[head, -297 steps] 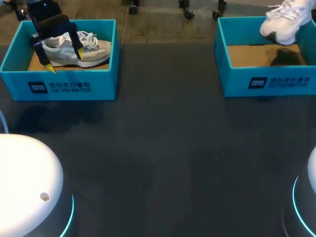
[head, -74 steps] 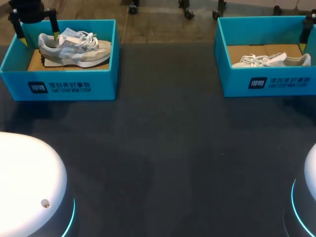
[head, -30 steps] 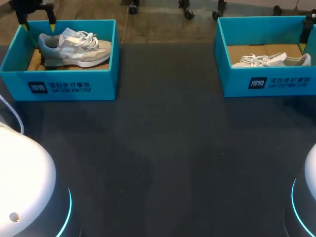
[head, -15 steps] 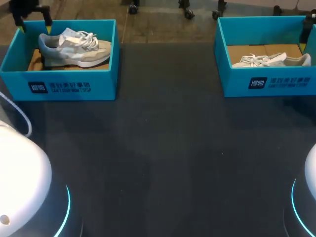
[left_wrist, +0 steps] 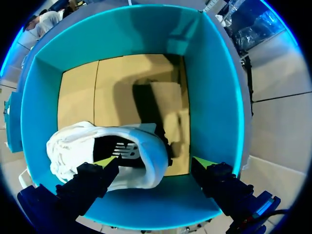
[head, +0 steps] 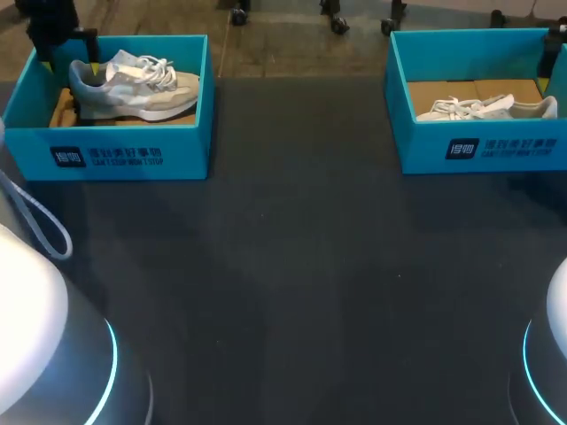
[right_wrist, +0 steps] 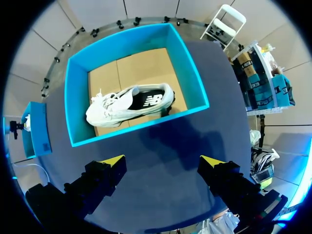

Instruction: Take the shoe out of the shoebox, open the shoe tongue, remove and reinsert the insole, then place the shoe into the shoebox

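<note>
Over the heel end of the left shoebox (left_wrist: 214, 97), the left gripper (left_wrist: 156, 163) hung with its yellow-tipped fingers spread wide and nothing clamped. One tip sat over the heel of the left shoe (left_wrist: 68, 151), and the other stood clear of it, near the box's wall. The right gripper (right_wrist: 162, 161) was likewise spread and empty above the dark table (head: 301, 266), short of the right shoebox (right_wrist: 75, 102), where the right shoe (right_wrist: 126, 105) lay on the cardboard floor. Each shoe looked light, with a soft fabric upper that would likely cave under a squeeze, and firmer only at the sole and around the heel. A hold across the heel collar, or across the midfoot from side to side, therefore seemed the safer choice. The loose laces (head: 159, 66) could snag on a finger or on the box rim. The left shoe's heel lay close to the wall, so there seemed little room for a finger to slip in there. The boxes appeared to be thin card and might slide or lift along with a shoe. The dark insole (left_wrist: 119, 151) would probably be thin and floppy, best pinched at its heel edge.
</note>
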{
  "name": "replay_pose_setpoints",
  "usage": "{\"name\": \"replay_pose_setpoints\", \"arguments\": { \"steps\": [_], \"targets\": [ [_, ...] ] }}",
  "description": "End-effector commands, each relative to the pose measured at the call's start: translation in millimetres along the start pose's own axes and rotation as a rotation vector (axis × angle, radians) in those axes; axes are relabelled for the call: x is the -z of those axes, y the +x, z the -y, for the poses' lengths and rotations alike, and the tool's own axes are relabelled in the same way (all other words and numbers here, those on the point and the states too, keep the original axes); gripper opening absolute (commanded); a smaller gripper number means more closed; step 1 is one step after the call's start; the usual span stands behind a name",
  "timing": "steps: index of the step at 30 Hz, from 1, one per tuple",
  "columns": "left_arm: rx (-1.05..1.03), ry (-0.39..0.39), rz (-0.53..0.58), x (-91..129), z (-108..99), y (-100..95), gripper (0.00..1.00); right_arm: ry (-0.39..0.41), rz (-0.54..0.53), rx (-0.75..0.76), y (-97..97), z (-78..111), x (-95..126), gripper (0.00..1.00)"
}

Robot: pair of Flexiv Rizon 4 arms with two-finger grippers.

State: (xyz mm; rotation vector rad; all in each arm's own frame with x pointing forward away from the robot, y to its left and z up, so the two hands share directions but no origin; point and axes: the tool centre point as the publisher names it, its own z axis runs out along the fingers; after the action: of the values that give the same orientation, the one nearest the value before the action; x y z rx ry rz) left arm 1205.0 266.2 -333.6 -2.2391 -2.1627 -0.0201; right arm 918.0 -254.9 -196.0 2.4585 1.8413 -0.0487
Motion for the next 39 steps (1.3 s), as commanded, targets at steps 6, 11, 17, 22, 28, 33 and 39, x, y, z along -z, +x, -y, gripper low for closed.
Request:
{"name": "replay_pose_setpoints", "arguments": {
  "steps": [6, 11, 17, 22, 28, 33, 39],
  "targets": [
    [0.002, -0.003, -0.018, -24, -3, -1.8, 0.97, 0.0, -0.001, 0.0, -0.2, 0.1, 0, 1.0],
    [0.011, 0.021, 0.014, -36, -2, 3.3, 0.89, 0.0, -0.001, 0.0, -0.2, 0.1, 0, 1.0],
    [0.021, 0.028, 0.005, -47, -3, 7.1, 0.82, 0.0, -0.001, 0.0, -0.2, 0.1, 0, 1.0],
    [0.03, 0.028, -0.002, -50, -2, 9.6, 0.76, 0.0, -0.001, 0.0, -0.2, 0.1, 0, 1.0],
    [0.031, 0.035, -0.005, -54, -2, 10.1, 0.65, 0.0, -0.001, 0.0, -0.2, 0.1, 0, 1.0],
    [0.036, 0.049, -0.02, -59, -3, 9.6, 0.44, 0.0, -0.001, 0.0, -0.2, 0.1, 0, 1.0],
    [0.034, 0.057, -0.034, -65, 0, 12.7, 0.0, 0.0, -0.001, 0.0, -0.2, 0.1, 0, 1.0]
  ]
}}
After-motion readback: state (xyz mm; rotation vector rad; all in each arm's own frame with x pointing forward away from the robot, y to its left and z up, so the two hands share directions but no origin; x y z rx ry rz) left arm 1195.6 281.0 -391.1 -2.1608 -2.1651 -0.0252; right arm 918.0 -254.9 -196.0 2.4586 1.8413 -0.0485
